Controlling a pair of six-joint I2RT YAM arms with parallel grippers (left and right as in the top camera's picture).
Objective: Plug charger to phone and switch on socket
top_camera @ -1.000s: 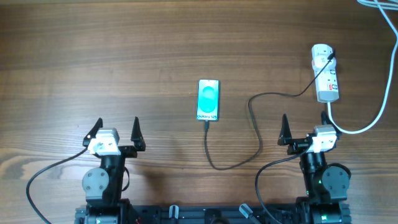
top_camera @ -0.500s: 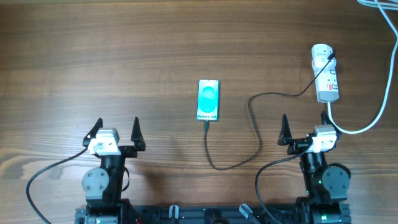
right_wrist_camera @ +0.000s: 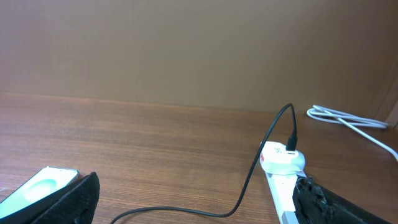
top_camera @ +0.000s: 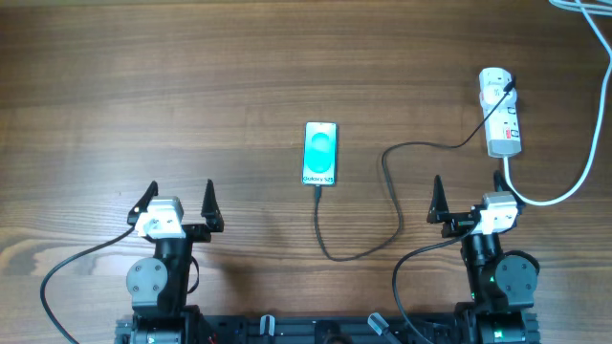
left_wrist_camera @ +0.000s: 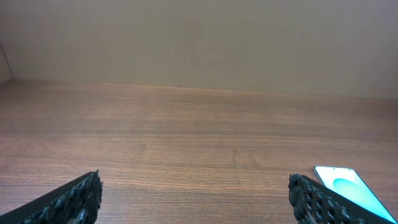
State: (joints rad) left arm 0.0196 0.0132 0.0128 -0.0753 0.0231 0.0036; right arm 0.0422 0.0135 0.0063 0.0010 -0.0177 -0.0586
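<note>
Both wide open, empty: left end effector (top_camera: 180,191), right end effector (top_camera: 469,188). Charger (top_camera: 396,204) looks plugged in, so you'd press the socket (top_camera: 501,125) switch squarely.

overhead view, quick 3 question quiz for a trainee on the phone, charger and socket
1. True or false: the left end effector is holding the charger.
2. Which is the socket closest to? A: the left end effector. B: the right end effector. C: the phone.
3. How many of the end effectors are open?

Key: 1 false, it holds nothing. 2 B. 3 two.
</note>
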